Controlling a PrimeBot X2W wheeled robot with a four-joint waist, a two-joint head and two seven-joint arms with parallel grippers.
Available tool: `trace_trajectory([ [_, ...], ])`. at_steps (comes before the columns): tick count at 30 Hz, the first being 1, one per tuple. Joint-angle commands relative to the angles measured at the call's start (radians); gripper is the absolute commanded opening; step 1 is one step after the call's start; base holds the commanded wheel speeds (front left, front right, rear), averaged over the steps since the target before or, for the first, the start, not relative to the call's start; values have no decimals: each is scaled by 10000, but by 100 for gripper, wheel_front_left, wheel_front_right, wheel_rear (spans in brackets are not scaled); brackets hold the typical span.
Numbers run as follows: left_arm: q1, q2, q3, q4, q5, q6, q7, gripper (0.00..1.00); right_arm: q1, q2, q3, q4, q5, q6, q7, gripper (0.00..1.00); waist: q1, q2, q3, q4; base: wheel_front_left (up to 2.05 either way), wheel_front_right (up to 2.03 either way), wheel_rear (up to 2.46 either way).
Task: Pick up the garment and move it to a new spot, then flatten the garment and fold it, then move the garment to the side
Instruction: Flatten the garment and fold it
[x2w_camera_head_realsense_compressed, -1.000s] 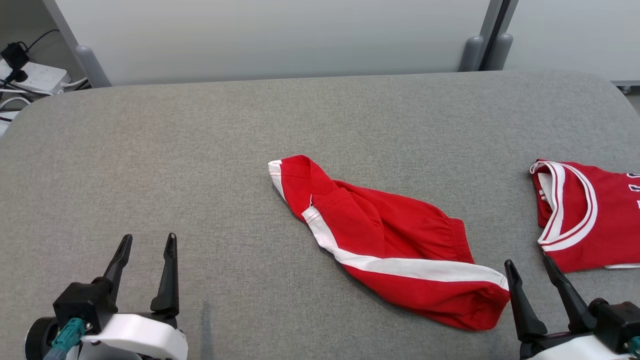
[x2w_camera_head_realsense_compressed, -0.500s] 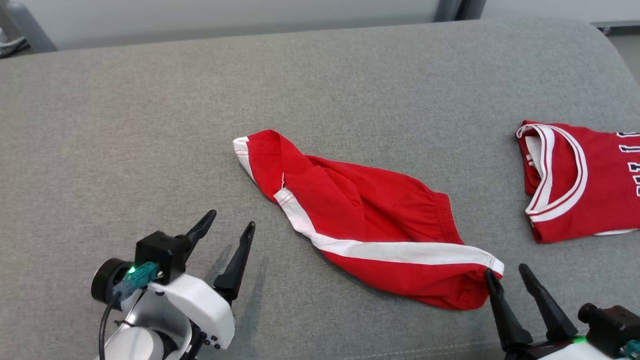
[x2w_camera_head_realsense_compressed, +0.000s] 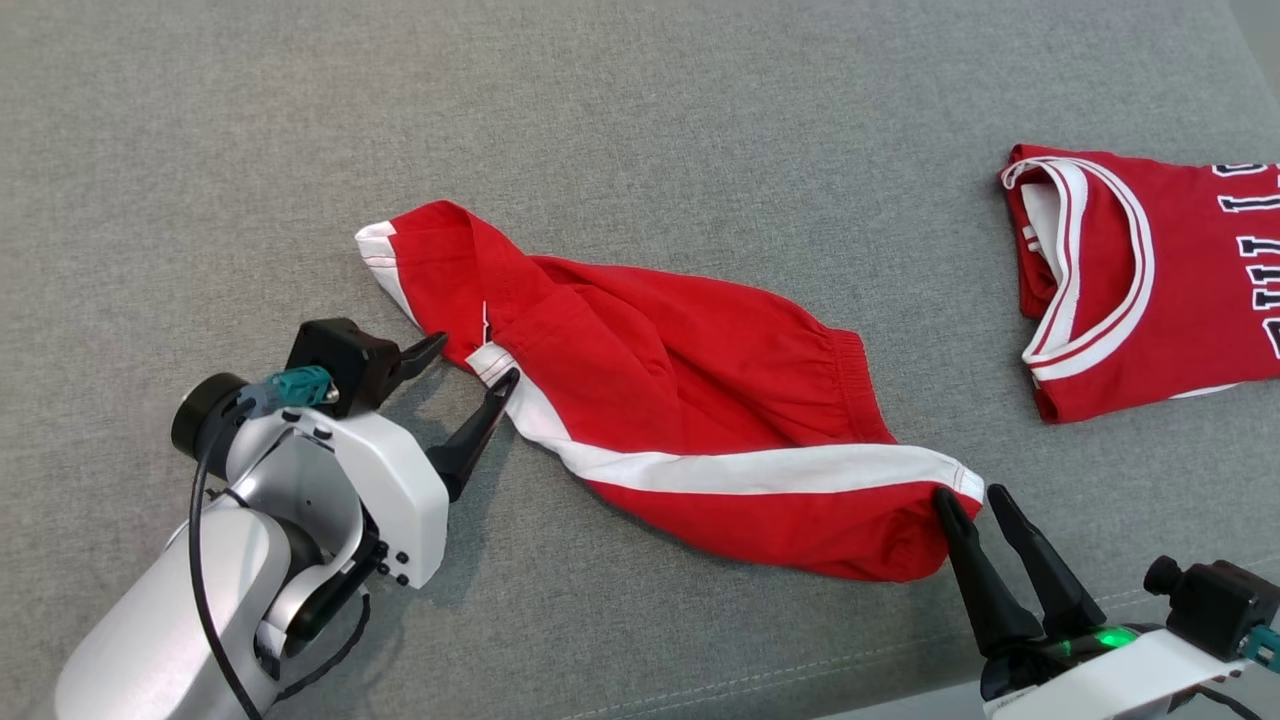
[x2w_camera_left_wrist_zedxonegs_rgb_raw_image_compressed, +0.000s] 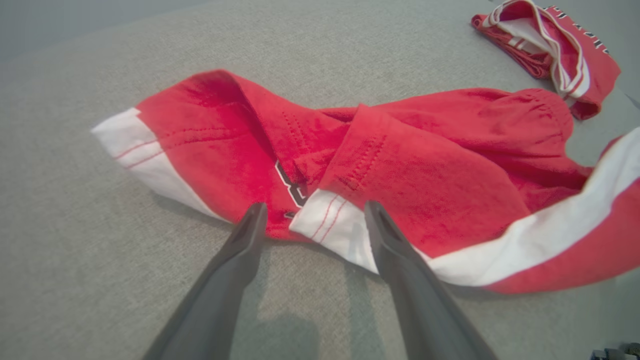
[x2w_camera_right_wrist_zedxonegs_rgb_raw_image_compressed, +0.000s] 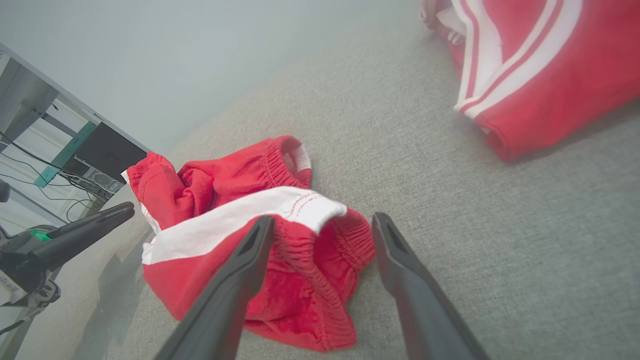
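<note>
The garment (x2w_camera_head_realsense_compressed: 690, 400), red shorts with a white side stripe, lies crumpled in the middle of the grey cushioned surface (x2w_camera_head_realsense_compressed: 200, 150). My left gripper (x2w_camera_head_realsense_compressed: 476, 358) stands open at its left end, the fingers straddling the white leg hem (x2w_camera_left_wrist_zedxonegs_rgb_raw_image_compressed: 325, 225). At the shorts' lower right corner my right gripper (x2w_camera_head_realsense_compressed: 967, 492) is open too, its fingers on either side of the bunched elastic edge (x2w_camera_right_wrist_zedxonegs_rgb_raw_image_compressed: 345, 235). Neither gripper holds anything. In the right wrist view the left gripper's finger (x2w_camera_right_wrist_zedxonegs_rgb_raw_image_compressed: 95, 225) shows beyond the shorts.
A second red garment, a jersey (x2w_camera_head_realsense_compressed: 1150, 270) with white trim and lettering, lies at the right edge of the surface. The surface's front seam (x2w_camera_head_realsense_compressed: 700, 690) runs just below the shorts. Bare grey fabric stretches to the left and behind.
The head camera has tilted down and closer. The left arm has reached forward: the left gripper came up to the leg hem, the right gripper only sank a little at the shorts' lower right corner. The shorts lie as before.
</note>
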Motion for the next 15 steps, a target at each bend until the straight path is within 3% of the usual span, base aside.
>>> trace_trajectory([
  [1,-486,302,359,-214,27,-61,44,100,-154,-253,240,-219,125,44,-135,100,0,0,119,-95,0,0,0],
  [14,-1020,540,76,-498,75,-335,658,100,-1161,-784,1459,208,1257,44,-529,100,0,0,654,-124,0,0,0],
  [15,-1013,550,52,-529,104,-321,665,100,-1203,-820,1547,221,1326,44,-544,95,0,0,672,-118,0,0,0],
])
